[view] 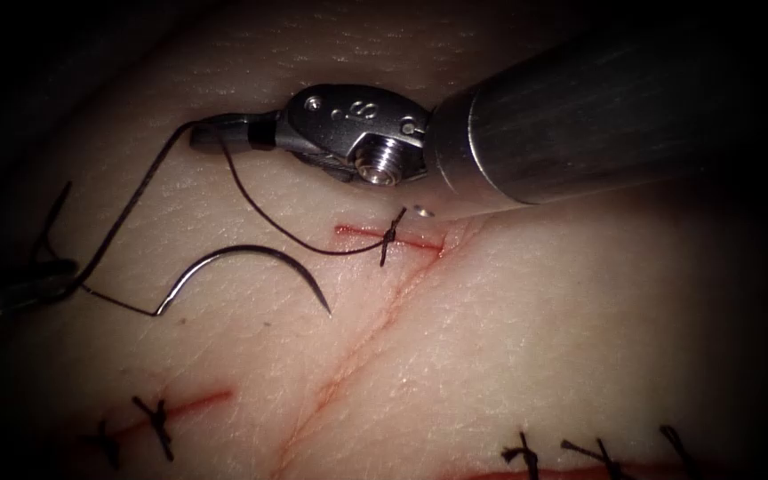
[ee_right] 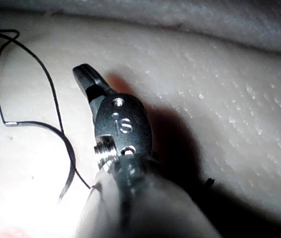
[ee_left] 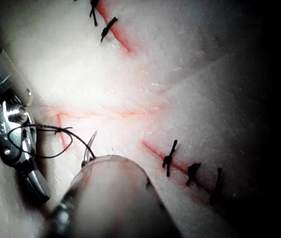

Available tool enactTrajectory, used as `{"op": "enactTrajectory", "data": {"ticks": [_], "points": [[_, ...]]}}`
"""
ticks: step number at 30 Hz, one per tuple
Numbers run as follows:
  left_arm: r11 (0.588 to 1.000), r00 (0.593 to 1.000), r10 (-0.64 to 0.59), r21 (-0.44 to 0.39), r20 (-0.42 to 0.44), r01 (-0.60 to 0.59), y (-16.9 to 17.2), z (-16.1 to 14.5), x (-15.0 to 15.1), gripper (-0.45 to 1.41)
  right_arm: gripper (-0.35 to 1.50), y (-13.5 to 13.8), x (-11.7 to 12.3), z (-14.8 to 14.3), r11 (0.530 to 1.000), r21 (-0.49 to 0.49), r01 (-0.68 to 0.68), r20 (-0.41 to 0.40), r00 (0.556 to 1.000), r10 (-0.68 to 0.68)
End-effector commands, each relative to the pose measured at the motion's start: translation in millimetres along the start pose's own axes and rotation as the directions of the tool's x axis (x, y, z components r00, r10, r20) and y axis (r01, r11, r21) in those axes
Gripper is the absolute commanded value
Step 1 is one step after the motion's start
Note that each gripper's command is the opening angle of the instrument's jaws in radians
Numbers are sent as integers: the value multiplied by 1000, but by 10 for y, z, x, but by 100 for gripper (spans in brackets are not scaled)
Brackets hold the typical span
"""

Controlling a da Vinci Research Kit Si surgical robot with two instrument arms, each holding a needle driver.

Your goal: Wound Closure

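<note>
The right tool (view: 224, 133) has its jaws closed on nothing, up and left of the knot (view: 390, 236) on the cut (view: 402, 242). The needle (view: 242, 267) lies free on the tissue (view: 535, 311), left of the knot, arching upward, with its point toward the knot. The left tool (view: 24, 289) sits further left; whether its jaws are apart cannot be determined.

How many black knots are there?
6 in the endoscope view: one on the middle cut, two lower left, three lower right; more may be hidden. Right tool holds nothing; needle lies on tissue left of cut.
</note>
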Motion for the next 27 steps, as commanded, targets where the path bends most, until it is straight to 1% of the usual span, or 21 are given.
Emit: {"op": "enactTrajectory", "data": {"ticks": [1, 3, 4, 6, 7, 10, 11, 12, 13, 15, 16, 17, 20, 21, 22, 23, 24, 27], "points": [[1000, 1000, -1, -3, 1, 1, -2, 8, -5, -45, -35, -5, -5, 10, 998, 50, 23, -14, 1000, -23], [1000, 1000, -3, 1, 2, 3, -5, 10, -10, -45, -35, -7, -4, 12, 997, 75, 32, -22, 999, -30], [1000, 1000, -3, 0, 1, 3, -8, 15, -17, -45, -35, -11, -3, 14, 993, 108, 43, -28, 999, -40], [1000, 1000, -3, 0, 1, 3, -12, 22, -24, -45, -35, -14, -2, 15, 989, 139, 54, -44, 998, -48], [1000, 1000, 2, 0, 2, -2, -20, 38, -40, -45, -35, -20, 2, 14, 982, 176, 70, -90, 994, -54], [1000, 1000, -15, 2, 4, 15, -26, 53, -55, -45, -35, -23, 7, 10, 975, 206, 83, -144, 988, -53], [1000, 1000, -25, 5, 7, 25, -29, 67, -67, -45, -35, -26, 11, 7, 969, 230, 90, -168, 984, -51], [1000, 1000, -30, 8, 8, 30, -30, 72, -72, -45, -35, -27, 13, 5, 966, 240, 93, -178, 983, -50], [999, 999, -39, 14, 13, 39, -32, 86, -81, -45, -35, -30, 18, 1, 959, 265, 100, -209, 977, -44], [999, 999, -48, 22, 20, 47, -33, 100, -88, -45, -35, -32, 23, -4, 953, 284, 107, -250, 968, -34], [999, 999, -48, 22, 20, 47, -33, 100, -88, -45, -35, -32, 23, -4, 953, 284, 107, -250, 968, -34], [998, 998, -53, 16, 28, 53, -31, 112, -91, -45, -35, -33, 27, -8, 947, 301, 112, -278, 960, -26], [998, 997, -65, 8, 32, 65, -26, 139, -91, -45, -35, -35, 35, -16, 942, 314, 115, -314, 949, -11], [998, 997, -65, 8, 32, 65, -26, 139, -91, -45, -35, -35, 35, -16, 942, 314, 115, -314, 949, -11], [998, 997, -69, 4, 24, 69, -25, 151, -89, -45, -35, -37, 38, -19, 940, 321, 114, -326, 945, -4], [998, 997, -69, 4, 24, 69, -25, 151, -89, -45, -35, -37, 38, -19, 940, 321, 114, -326, 945, -4], [997, 997, -77, 3, 19, 77, -26, 164, -85, -45, -35, -39, 42, -21, 940, 321, 118, -335, 942, -3], [997, 997, -81, 3, 11, 81, -29, 177, -79, -45, -35, -41, 47, -24, 939, 323, 120, -343, 939, -2]]}}
